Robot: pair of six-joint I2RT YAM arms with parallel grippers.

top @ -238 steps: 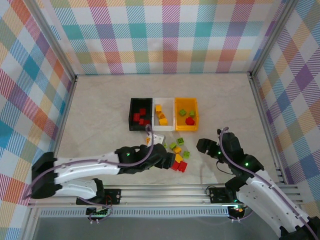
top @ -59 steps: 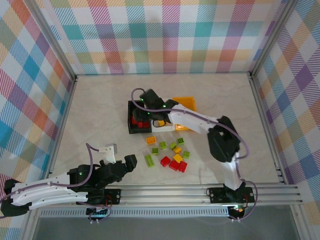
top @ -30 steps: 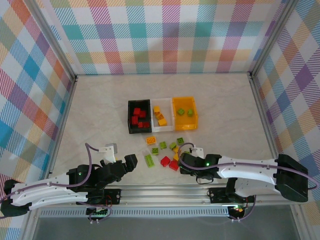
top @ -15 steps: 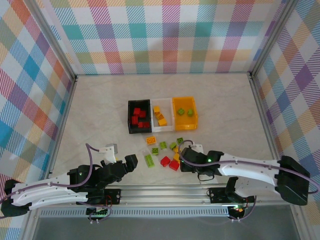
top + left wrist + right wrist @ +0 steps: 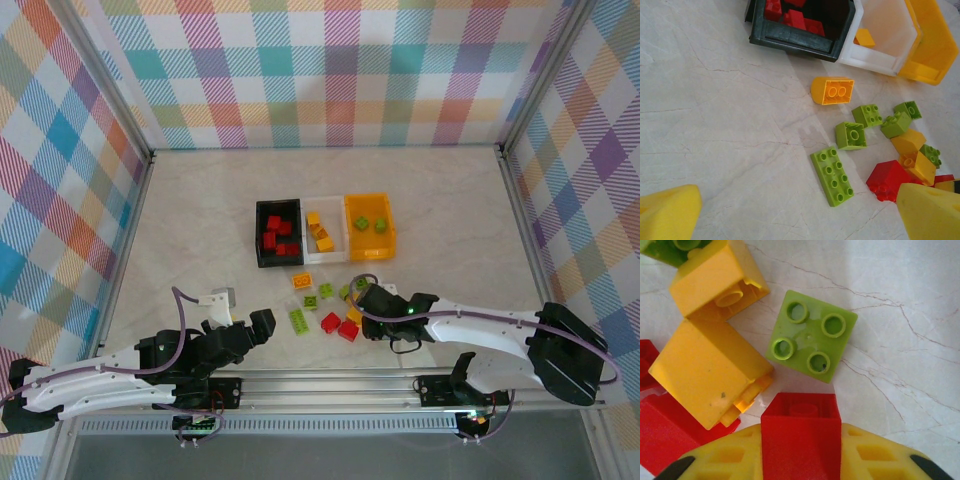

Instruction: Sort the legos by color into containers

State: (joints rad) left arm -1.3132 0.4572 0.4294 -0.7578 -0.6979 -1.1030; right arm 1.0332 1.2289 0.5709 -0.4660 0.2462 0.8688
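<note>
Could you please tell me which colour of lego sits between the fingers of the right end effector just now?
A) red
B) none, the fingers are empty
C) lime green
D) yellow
A: in the right wrist view a red brick sits squeezed between the yellow pads of the right end effector.

The pinched red lego (image 5: 800, 432) runs off the right wrist view's bottom edge.

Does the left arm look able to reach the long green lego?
Probably yes: the left end effector is open and faces the long green lego, with bare table between them.
</note>
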